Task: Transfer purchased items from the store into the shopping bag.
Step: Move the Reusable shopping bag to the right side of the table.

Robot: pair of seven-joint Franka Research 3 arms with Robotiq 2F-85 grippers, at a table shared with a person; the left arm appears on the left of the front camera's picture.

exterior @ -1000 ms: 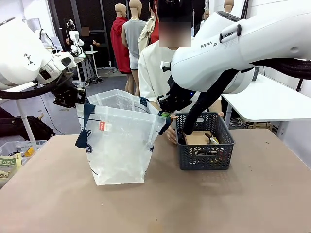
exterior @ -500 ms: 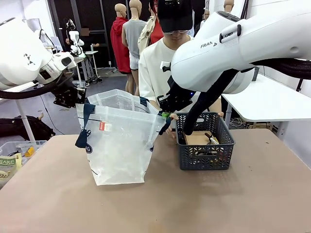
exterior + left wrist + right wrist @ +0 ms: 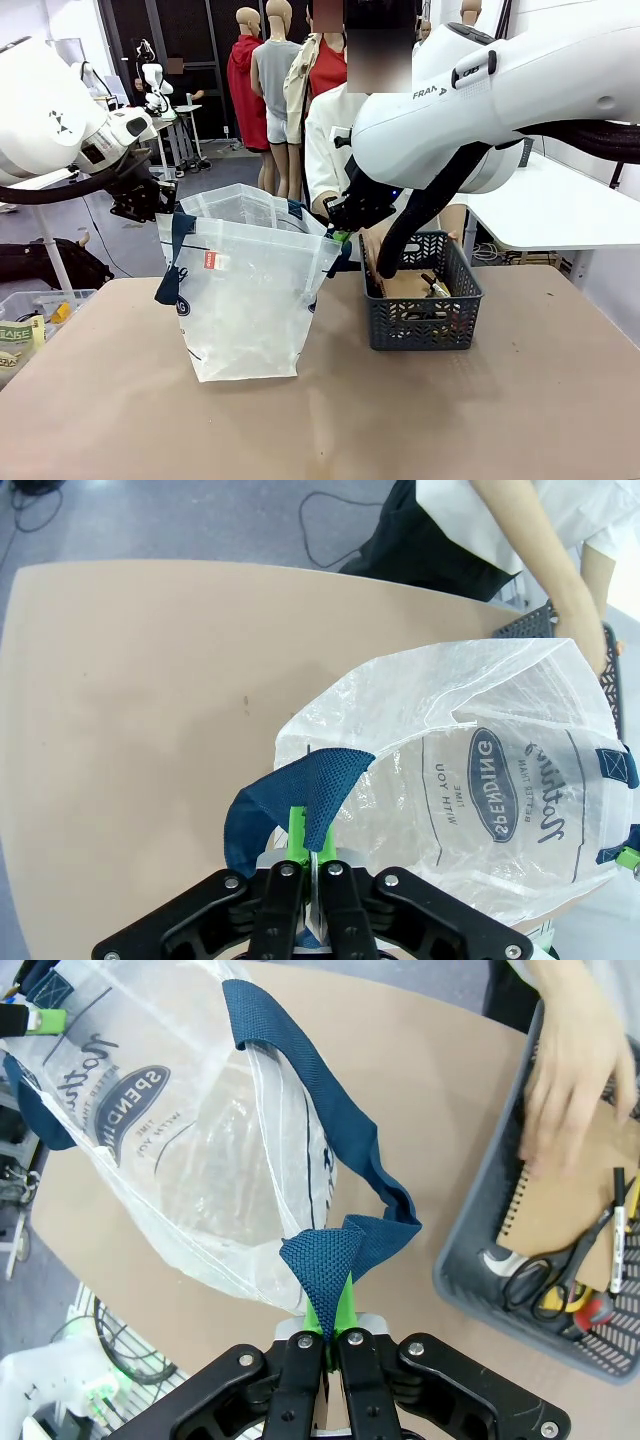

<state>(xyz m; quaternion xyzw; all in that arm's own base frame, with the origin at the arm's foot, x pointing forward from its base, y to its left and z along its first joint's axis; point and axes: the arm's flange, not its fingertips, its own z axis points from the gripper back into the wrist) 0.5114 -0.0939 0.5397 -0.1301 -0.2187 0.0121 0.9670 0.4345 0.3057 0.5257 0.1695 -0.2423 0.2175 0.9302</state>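
We hold the shopping bag (image 3: 245,300) open, left gripper (image 3: 305,848) and right gripper (image 3: 328,1322) each clenched on a navy strap (image 3: 330,1150), so the person's hand (image 3: 575,1065) can load it.

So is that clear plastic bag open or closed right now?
Open. The left gripper and right gripper each pinch a navy handle, holding the shopping bag's mouth spread wide.

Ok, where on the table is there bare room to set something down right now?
The near strip of the table, in front of the shopping bag and the basket, is bare, as is the patch right of the basket. Crowded: the gap between bag and basket, where the right end effector grips a strap and the person's hand reaches into the basket.
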